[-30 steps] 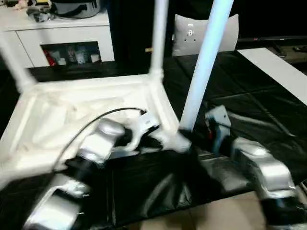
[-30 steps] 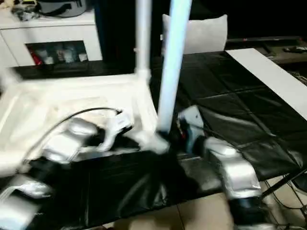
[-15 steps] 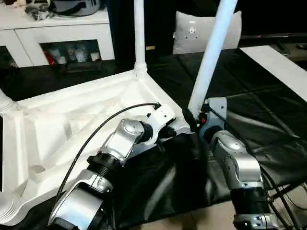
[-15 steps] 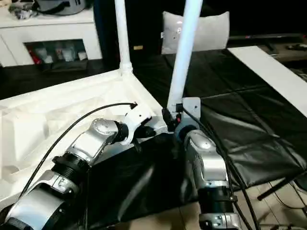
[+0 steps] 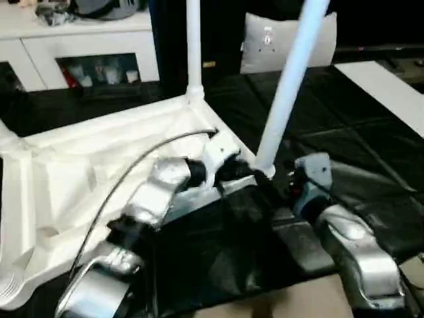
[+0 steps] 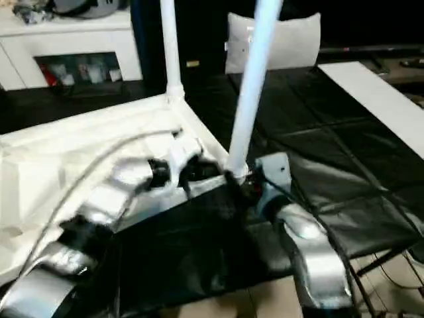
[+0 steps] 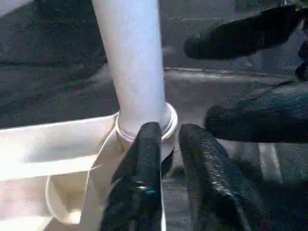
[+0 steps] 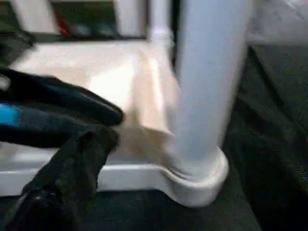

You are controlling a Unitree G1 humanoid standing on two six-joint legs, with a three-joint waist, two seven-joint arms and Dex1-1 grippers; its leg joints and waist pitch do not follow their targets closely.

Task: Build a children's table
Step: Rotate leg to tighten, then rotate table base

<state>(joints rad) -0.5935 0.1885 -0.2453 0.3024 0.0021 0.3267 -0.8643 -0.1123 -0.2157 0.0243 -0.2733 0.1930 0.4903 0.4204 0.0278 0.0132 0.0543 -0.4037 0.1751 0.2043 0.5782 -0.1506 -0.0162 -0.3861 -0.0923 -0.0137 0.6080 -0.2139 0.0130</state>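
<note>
White tabletop (image 5: 99, 172) lies upside down on my bench (image 5: 371, 165). Left fingers (image 7: 144, 168), slightly parted, touch the near leg (image 5: 285, 86) socket. Right fingers (image 7: 250, 120), spread wider than before, are to the right of the leg without gripping.

One white plastic ribbed tabletop (image 5: 79, 179) lies upside down at the left of the frame. Two long white tube legs stand in its sockets: one (image 5: 193, 46) top centre, one (image 5: 286, 86) right of centre. One grey-white cushion-like panel (image 5: 281, 43) stands at the top.
</note>
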